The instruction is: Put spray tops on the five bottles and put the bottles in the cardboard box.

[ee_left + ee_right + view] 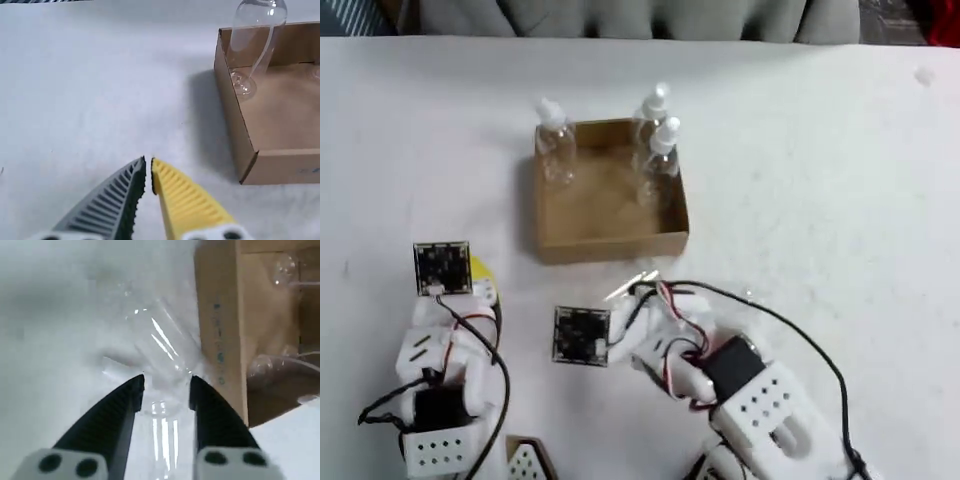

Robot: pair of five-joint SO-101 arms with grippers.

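Observation:
The cardboard box (610, 240) stands mid-table with three clear bottles upright inside, each with a white spray top: one at its left wall (556, 145), two at its right wall (653, 112) (663, 160). Just in front of the box, my right gripper (636, 287) (166, 386) is open over another clear bottle (162, 345), which lies tilted beside the box's front wall (220, 325). I cannot tell whether this bottle has a top. My left gripper (148, 163) (478, 272) is shut and holds nothing, low over the table left of the box (235, 115).
White tabletop all around, with open room to the left, right and behind the box. Red and black cables loop over the right arm (760, 390). A small tan object (528, 458) sits at the front edge between the arms.

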